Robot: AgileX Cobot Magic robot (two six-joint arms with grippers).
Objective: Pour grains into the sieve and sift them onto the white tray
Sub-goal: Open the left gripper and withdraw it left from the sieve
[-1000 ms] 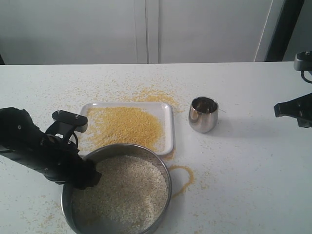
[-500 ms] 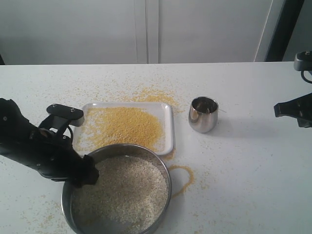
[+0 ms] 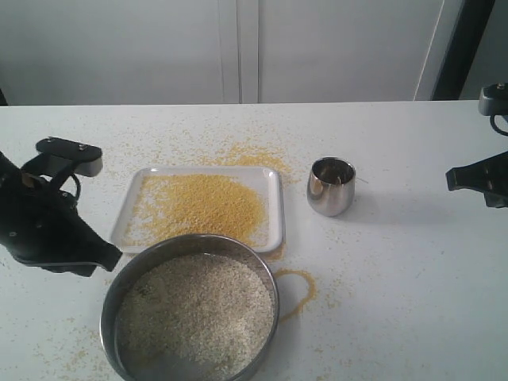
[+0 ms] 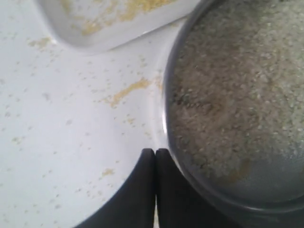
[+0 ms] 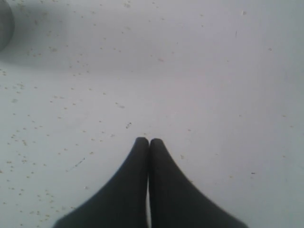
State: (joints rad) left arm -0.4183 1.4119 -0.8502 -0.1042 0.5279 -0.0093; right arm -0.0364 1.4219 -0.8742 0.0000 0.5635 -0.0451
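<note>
grains (image 3: 198, 309) in the sieve (image 3: 198, 238): off-white, rice-like, a flat bed over the mesh; fine yellow granules (image 3: 202, 205) spread across the white tray (image 3: 277, 208) just behind it, more scattered on the table (image 3: 397, 278). steel cup (image 3: 330, 186) upright, right of the tray. left gripper (image 4: 155, 154) pressed closed, empty, just outside the sieve rim; right gripper (image 5: 149, 141) closed, empty, over the table.

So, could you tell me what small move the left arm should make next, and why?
Probably draw the left gripper back from the sieve: it is shut and empty beside the rim, yellow grains lie on the tray, and pale grains fill the sieve.
</note>
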